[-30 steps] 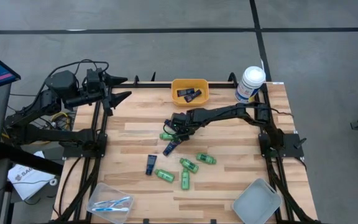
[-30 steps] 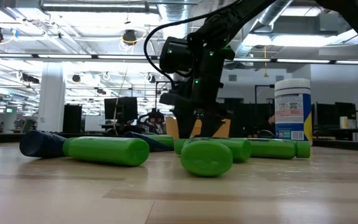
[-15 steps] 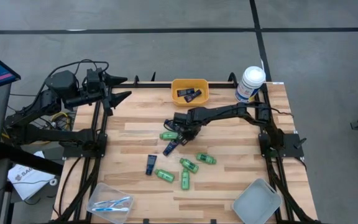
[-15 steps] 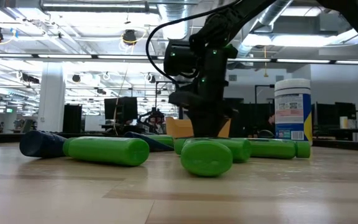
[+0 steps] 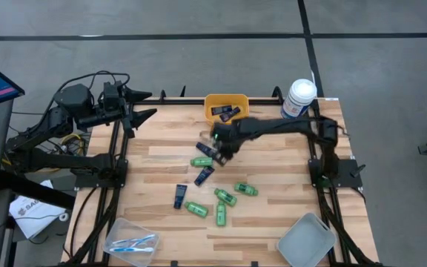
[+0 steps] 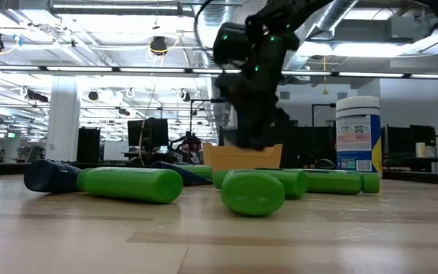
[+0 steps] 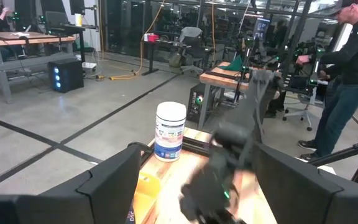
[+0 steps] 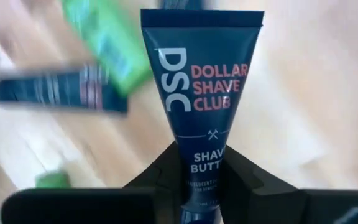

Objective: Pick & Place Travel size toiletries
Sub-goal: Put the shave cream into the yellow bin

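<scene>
With its fingers [image 8: 166, 168] clamped on the lower end of a dark navy tube [image 8: 201, 93], the right tool [image 5: 221, 144] is carrying that tube above the bench [image 5: 288, 185], near the middle and just short of the yellow bin [image 5: 226, 99] at the far edge. Judging by this, the carry step is underway: the tube is lifted clear of the wood and is heading for the bin, where two similar navy tubes [image 5: 226, 113] are already lying. The next move is calling for the tube to be brought over the bin's opening, lowered a little, and released so it is dropping inside rather than on the rim.

White and red lettering is showing on the tube's flat face, reading "DSC Dollar Shave Club", and the tube is standing straight out from the fingers.

Further out, another navy tube [image 5: 204, 176] and one more [image 5: 179, 196] are lying on the wood among several green bottles [image 5: 224, 197]. Toothbrushes are resting in a clear tray [image 5: 130, 237] at the near left corner.

The left tool [image 5: 143, 104] is waiting off the far left corner, spread wide.
</scene>
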Robot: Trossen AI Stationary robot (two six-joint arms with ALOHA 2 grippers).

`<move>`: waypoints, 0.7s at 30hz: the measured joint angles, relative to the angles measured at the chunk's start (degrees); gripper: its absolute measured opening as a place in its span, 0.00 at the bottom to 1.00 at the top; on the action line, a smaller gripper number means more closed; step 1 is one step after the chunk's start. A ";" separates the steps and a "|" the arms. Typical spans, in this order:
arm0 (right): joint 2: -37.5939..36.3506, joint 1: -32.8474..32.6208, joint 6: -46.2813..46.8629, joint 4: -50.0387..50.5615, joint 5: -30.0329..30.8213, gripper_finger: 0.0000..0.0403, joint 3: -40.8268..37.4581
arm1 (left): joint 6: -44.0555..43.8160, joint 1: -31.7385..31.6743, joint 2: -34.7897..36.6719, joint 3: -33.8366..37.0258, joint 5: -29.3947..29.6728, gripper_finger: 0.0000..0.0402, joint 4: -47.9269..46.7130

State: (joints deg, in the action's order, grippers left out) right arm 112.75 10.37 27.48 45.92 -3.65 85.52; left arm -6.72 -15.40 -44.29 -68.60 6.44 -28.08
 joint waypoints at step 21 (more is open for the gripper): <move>-3.57 20.16 -16.23 -10.35 1.15 0.13 0.32 | 0.38 0.00 0.00 0.00 1.76 0.75 0.00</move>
State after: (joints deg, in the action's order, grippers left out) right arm 109.18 30.54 11.25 35.57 -2.50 85.83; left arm -6.34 -15.40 -44.29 -68.60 8.19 -28.08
